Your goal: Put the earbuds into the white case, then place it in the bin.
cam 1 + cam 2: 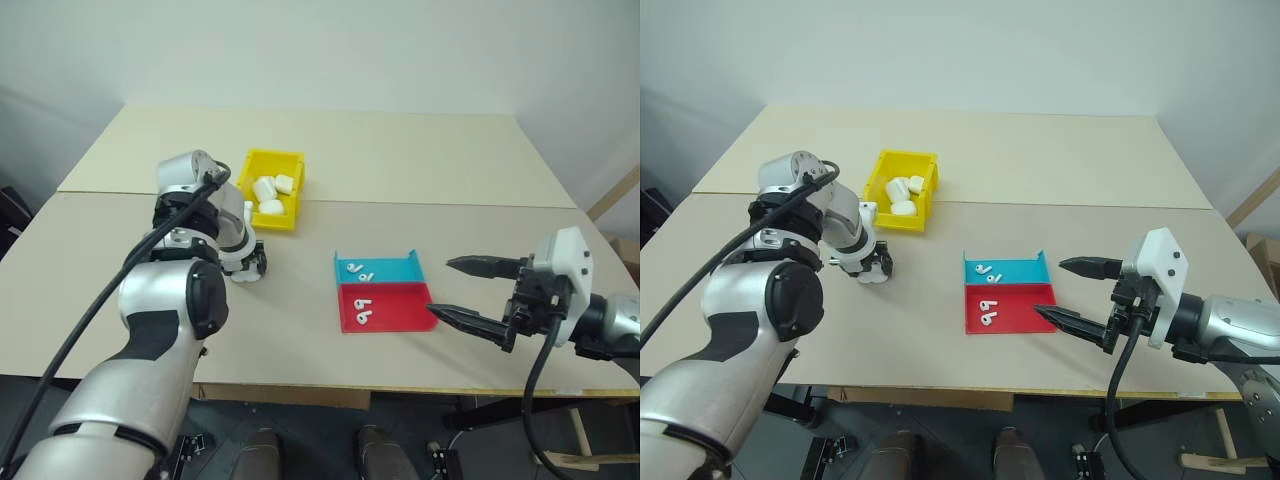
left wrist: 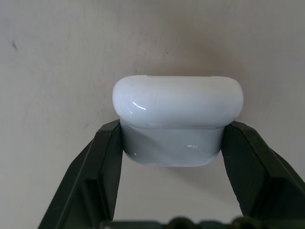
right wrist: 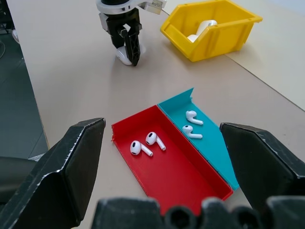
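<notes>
Yellow bin (image 1: 271, 186) holding several white cases. Tray (image 3: 181, 157) carrying earbuds (image 3: 147, 143): two lying in red half, two in blue. Left hand (image 3: 128, 47) pointing down onto table (image 1: 420, 160), clamping white case (image 2: 177, 119) just beside bin. Right hand (image 1: 462, 291) hovering beside tray, fingers spread wide, gripping nothing.

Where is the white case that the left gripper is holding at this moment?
The white case sits on the table between the left gripper's fingers, on the robot's left, just in front of the yellow bin.
</notes>
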